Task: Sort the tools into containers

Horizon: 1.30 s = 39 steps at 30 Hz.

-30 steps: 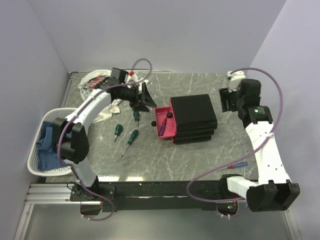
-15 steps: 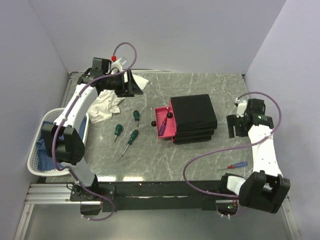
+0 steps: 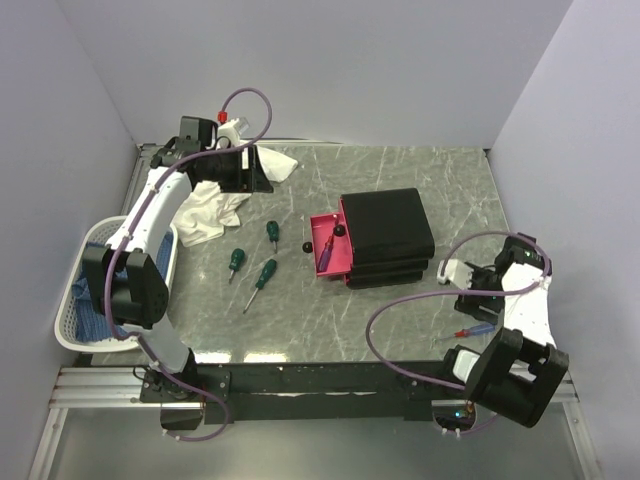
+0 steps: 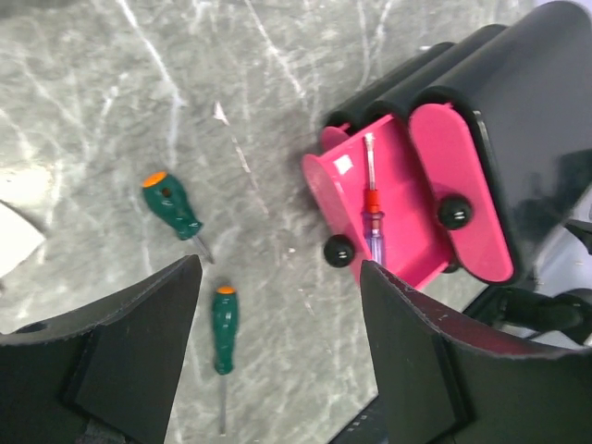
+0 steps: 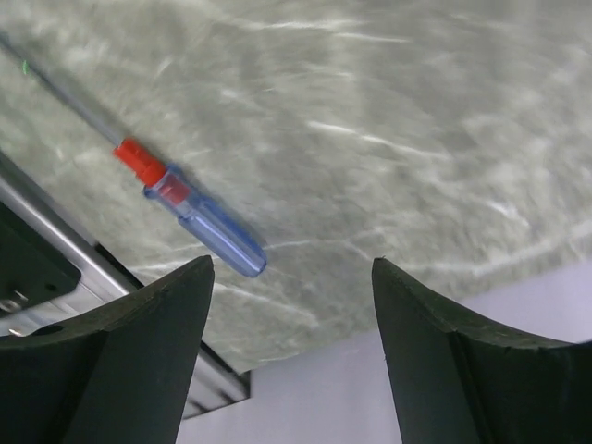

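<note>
While the left fingers (image 4: 139,351) and right fingers (image 5: 120,351) gape wide and empty, three green-handled screwdrivers (image 3: 235,260) lie on the grey marbled desk (image 3: 400,180) left of the black drawer unit (image 3: 390,225). A slim red-and-blue screwdriver (image 5: 190,211) lies by the desk edge at right; a glancing pinch could roll it off.

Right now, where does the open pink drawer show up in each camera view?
Top external: open pink drawer, centre, jutting left from the black drawer unit.
Left wrist: the drawer sits right of centre, a red-and-purple screwdriver inside.
Right wrist: not in it.
Shared landmark: the grey marbled tabletop.
</note>
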{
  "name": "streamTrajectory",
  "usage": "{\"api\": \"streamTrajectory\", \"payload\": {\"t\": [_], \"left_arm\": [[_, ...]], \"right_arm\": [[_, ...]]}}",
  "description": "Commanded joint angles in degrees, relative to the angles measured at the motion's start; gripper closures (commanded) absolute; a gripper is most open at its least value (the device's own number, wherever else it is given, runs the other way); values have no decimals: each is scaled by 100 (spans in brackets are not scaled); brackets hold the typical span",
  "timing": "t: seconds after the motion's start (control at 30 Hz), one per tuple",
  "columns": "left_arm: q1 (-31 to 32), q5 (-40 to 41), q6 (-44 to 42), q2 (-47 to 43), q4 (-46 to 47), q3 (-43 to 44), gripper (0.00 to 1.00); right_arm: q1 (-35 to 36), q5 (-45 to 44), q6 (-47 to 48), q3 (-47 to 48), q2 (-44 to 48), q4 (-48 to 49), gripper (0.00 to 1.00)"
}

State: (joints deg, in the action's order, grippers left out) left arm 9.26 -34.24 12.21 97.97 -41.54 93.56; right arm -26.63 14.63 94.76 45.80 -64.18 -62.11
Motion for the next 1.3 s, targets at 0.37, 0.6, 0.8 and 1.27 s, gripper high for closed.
{"api": "streamTrajectory", "payload": {"t": [0.37, 0.6, 0.8, 1.27], "left_arm": [[-249, 339, -895, 415, -381, 154, 25], [-240, 681, -1115, 574, -478, 180, 26], [-240, 735, -1142, 451, -513, 93, 26], [-363, -469, -325, 688, 5, 760, 26]], "right_arm": [[-825, -250, 2977, -818, -534, 595, 23], [-1037, -268, 3356, -1424, -534, 1183, 24], [-1046, -5, 3207, -1584, -455, 1473, 58], [-1283, -575, 1232, 359, -42, 155, 100]]}}
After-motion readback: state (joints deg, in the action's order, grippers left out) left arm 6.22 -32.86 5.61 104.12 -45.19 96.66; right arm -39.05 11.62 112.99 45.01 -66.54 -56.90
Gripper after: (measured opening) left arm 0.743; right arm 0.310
